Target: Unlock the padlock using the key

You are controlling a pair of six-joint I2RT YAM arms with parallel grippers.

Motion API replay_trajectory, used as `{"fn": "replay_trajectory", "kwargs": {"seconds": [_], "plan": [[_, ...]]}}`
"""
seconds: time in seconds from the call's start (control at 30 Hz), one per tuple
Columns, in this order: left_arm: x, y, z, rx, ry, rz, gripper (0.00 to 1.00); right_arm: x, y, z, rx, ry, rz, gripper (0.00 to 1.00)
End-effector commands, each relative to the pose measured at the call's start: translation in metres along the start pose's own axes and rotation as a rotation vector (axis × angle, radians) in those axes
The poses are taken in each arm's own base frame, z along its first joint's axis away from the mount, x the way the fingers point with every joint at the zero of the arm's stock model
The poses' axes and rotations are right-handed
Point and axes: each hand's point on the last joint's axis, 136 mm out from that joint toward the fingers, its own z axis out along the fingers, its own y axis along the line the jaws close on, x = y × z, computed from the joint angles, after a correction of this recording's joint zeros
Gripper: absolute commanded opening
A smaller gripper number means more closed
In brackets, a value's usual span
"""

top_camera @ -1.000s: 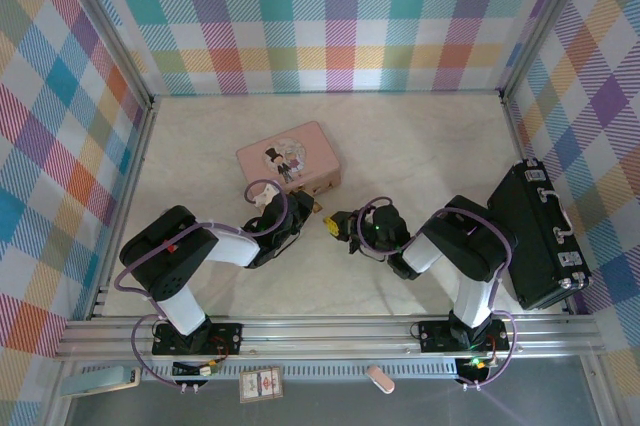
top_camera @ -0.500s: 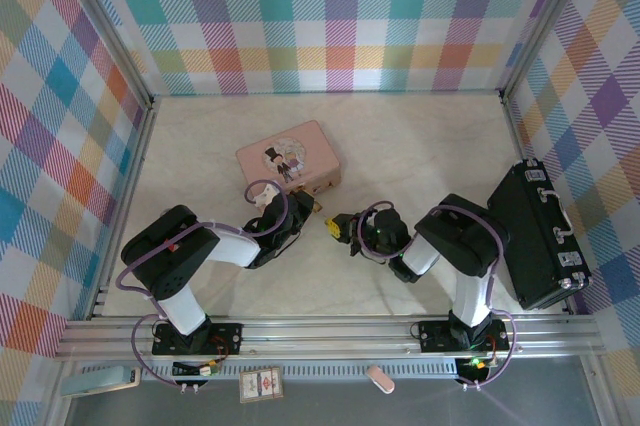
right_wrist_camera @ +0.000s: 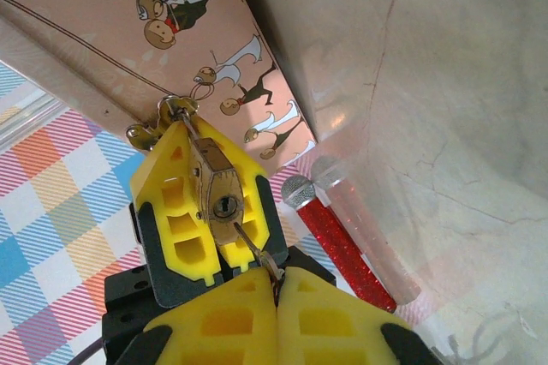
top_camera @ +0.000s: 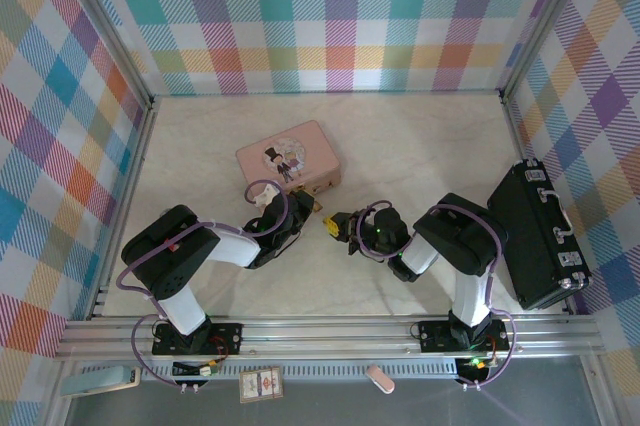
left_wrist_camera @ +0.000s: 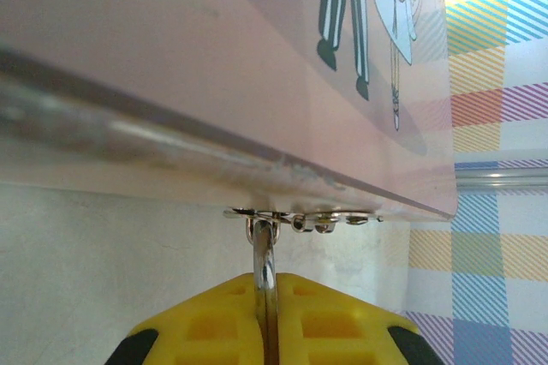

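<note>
The brass padlock [right_wrist_camera: 217,187] hangs by its silver shackle [left_wrist_camera: 262,249] from the latch of the pink box [top_camera: 288,158]. My left gripper [left_wrist_camera: 265,288] is shut on the padlock, its yellow fingers [right_wrist_camera: 182,215] on either side of the body. The keyhole [right_wrist_camera: 225,205] faces the right wrist camera. My right gripper [right_wrist_camera: 276,284] is shut on the small key [right_wrist_camera: 255,252]. The key's tip rests at the lower edge of the keyhole; whether it has gone in, I cannot tell. In the top view both grippers [top_camera: 308,208] [top_camera: 336,226] meet just in front of the box's near right corner.
A black case [top_camera: 535,236] lies along the right wall. A red glittery microphone-shaped thing [right_wrist_camera: 338,245] lies well beyond the padlock in the right wrist view. Plaid walls close in the table [top_camera: 420,146] at the back and sides.
The right arm's elbow has shifted a little; both grippers stay shut and almost in place by the padlock.
</note>
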Motion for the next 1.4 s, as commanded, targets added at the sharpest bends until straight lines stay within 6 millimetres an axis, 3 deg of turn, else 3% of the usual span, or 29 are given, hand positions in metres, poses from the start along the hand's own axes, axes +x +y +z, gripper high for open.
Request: {"fn": "replay_trajectory", "kwargs": {"seconds": [0.0,0.23,0.43,1.37], "plan": [[0.01,-0.03,0.0,0.124,0.058,-0.125,0.0,0.008,0.016,0.002,-0.053,0.045,0.003,0.0],[0.012,-0.027,0.0,0.12,0.064,-0.126,0.0,0.004,0.027,-0.001,-0.078,0.042,0.002,0.0],[0.012,-0.028,0.001,0.126,0.068,-0.129,0.0,-0.002,0.019,-0.004,-0.057,0.027,0.02,0.0],[0.014,-0.032,-0.001,0.136,0.081,-0.131,0.0,-0.003,0.012,0.002,-0.021,0.035,0.022,0.0]]}}
